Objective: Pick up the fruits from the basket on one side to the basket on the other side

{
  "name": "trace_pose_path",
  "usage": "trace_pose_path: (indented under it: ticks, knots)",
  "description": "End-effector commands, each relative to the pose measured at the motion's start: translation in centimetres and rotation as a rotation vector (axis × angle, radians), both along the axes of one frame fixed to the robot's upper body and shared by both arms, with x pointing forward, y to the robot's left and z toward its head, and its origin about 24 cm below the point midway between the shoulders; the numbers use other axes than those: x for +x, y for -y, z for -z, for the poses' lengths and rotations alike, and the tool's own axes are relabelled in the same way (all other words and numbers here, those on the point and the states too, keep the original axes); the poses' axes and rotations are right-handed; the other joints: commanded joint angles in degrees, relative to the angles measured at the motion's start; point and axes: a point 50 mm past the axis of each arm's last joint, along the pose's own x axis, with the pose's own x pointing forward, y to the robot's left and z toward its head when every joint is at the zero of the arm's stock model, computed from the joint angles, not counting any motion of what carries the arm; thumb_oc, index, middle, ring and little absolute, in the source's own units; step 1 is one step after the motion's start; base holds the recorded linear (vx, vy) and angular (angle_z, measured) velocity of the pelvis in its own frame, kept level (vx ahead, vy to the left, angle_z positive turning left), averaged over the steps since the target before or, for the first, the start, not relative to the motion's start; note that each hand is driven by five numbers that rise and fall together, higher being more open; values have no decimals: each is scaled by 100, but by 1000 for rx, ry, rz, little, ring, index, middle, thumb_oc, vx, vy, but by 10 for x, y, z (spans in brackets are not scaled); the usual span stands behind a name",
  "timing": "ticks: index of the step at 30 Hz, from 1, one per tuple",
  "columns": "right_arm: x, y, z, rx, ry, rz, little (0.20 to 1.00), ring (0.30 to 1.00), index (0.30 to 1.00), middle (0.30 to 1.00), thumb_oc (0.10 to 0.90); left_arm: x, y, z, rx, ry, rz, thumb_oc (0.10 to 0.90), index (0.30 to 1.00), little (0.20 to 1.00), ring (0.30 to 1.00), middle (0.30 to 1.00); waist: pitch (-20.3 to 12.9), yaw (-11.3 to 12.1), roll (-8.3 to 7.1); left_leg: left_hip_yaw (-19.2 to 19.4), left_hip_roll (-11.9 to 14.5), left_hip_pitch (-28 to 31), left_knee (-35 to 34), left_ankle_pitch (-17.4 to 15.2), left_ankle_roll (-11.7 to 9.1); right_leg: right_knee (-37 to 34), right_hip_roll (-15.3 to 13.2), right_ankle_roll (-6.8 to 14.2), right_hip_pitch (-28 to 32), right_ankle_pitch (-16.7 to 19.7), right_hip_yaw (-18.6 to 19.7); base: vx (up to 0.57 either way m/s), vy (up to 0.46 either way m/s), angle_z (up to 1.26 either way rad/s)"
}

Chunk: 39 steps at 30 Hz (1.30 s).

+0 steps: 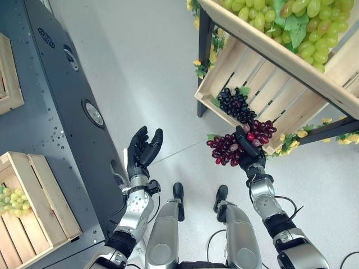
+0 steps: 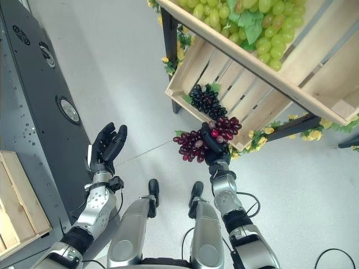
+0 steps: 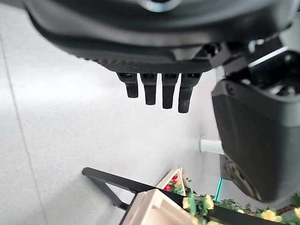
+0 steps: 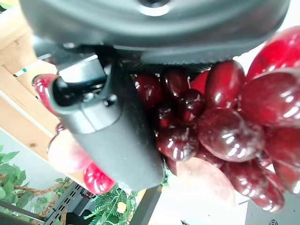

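While the red grape bunch (image 1: 231, 147) hangs clear of the lower crate (image 1: 269, 89), it sits in the right hand (image 1: 251, 152), thumb and fingers curled round its middle; the right wrist view shows the thumb pressed across glossy red berries. The bunch's long axis runs roughly crosswise to the forearm, one lobe spilling toward the robot's left, the other lying up against the crate's front lip. Just inside that crate, a dark purple bunch (image 1: 235, 105) rests on the slats. Above it, an upper crate (image 1: 314, 61) holds green grapes (image 1: 291, 22).

The left hand (image 1: 142, 148) is raised, palm inward, fingers relaxed and holding nothing.

Far to the robot's left, a second wooden crate (image 1: 39, 196) stands on a grey surface, with a few green grapes (image 1: 12, 200) in it. Judged destination: the lower crate. The held bunch is close to it, so the carry would be short, with the empty left hand nearer the far-left crate.
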Motion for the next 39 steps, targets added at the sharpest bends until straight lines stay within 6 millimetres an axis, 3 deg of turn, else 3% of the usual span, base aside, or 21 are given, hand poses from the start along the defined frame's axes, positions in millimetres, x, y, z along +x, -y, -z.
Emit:
trace_pose_path:
  ticks: [1,8,12,15,20,22,29,36,39]
  knots:
    - [14,20,-80,3,365,84,300,300,300,300,400,-1,20,-33,-39,211,66,800,900,900,900,900,-33,70,36,-35,50,-111,822,-867,-120,388,-377,59,164,-201,-182,6,6,11]
    - [20,49,-141,-19,548,161,300,300,300,300,400,-8,21,-26,-38,173,90,800,900,900,900,900,-18,160,128,-182,19,-626,1483,-1101,-23,1108,-540,-25,-346,-400,-218,12,10,4]
    - [22,58,-165,-53,603,199,300,300,300,300,400,-8,21,-28,-39,179,103,800,900,900,900,900,-18,202,166,-225,1,-773,1640,-1145,8,1297,-582,-43,-504,-449,-211,8,3,0]
    - [24,75,-202,-96,663,274,300,300,300,300,400,-9,22,-29,-40,177,120,800,900,900,900,900,-17,275,222,-270,-14,-933,1792,-1172,42,1508,-613,-74,-678,-502,-214,0,0,0]
    - [28,97,-231,-163,660,368,300,300,300,300,400,-11,21,-29,-34,164,139,800,900,900,900,900,-17,404,260,-345,-39,-1026,1896,-1190,48,1623,-624,-107,-733,-538,-259,32,-9,3]
    - [30,115,-246,-233,617,452,300,300,300,300,400,-13,17,-28,-27,158,149,800,900,900,900,900,-17,495,268,-394,-53,-1082,1934,-1181,53,1666,-627,-127,-756,-546,-295,43,-34,7]
    - [33,141,-267,-399,493,560,300,300,300,300,400,-17,13,-27,-12,154,171,800,900,900,900,900,-17,645,312,-477,-90,-1159,1921,-1134,71,1740,-645,-210,-806,-582,-388,29,-27,8]
    - [35,152,-272,-626,380,585,300,300,300,300,400,-19,8,-26,6,151,182,800,900,900,900,900,-17,705,304,-508,-77,-1192,1939,-1124,88,1825,-689,-221,-842,-600,-427,26,-24,6]
    - [37,160,-267,-739,239,594,300,300,300,300,400,-18,8,-27,13,152,188,800,900,900,900,900,-17,718,289,-521,-62,-1215,1936,-1109,96,1830,-695,-223,-863,-587,-441,0,0,0]
